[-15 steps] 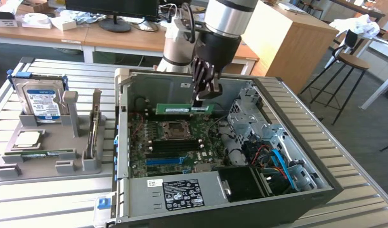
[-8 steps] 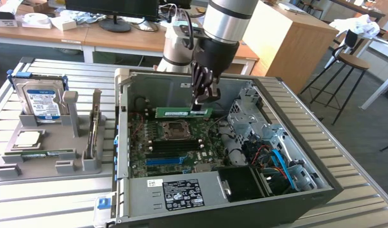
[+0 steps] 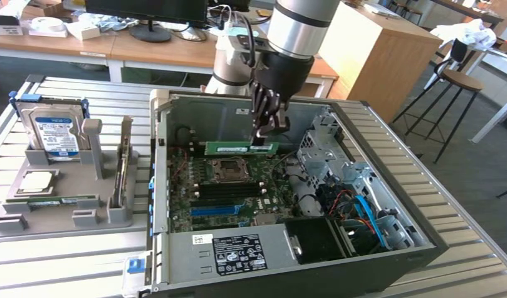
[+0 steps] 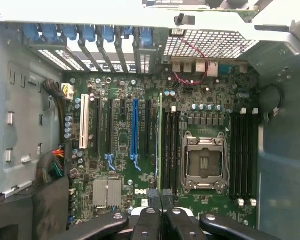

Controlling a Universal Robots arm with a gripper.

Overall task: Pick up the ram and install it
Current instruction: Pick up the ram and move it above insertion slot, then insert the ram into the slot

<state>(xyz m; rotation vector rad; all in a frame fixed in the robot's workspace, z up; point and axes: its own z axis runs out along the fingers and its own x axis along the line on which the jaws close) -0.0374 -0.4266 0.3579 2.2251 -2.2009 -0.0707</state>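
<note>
The ram (image 3: 237,148) is a thin green stick hanging level inside the open computer case (image 3: 159,186), above the motherboard (image 3: 205,202) and just behind the CPU socket (image 3: 229,169). My gripper (image 3: 261,139) reaches down from above and is shut on the ram near its end toward the exterior view's right. In the wrist view the ram (image 4: 161,140) appears edge-on as a narrow green line running away from my gripper (image 4: 161,202). There it lines up beside the black memory slots (image 4: 171,150) next to the CPU socket (image 4: 204,162).
A grey fixture (image 3: 63,214) at the exterior view's left holds a hard drive (image 3: 56,133). Black and blue slots (image 3: 224,202) lie in front of the socket. Drive cages and cables (image 3: 353,192) crowd the case's right; a power supply (image 3: 237,251) sits at its front.
</note>
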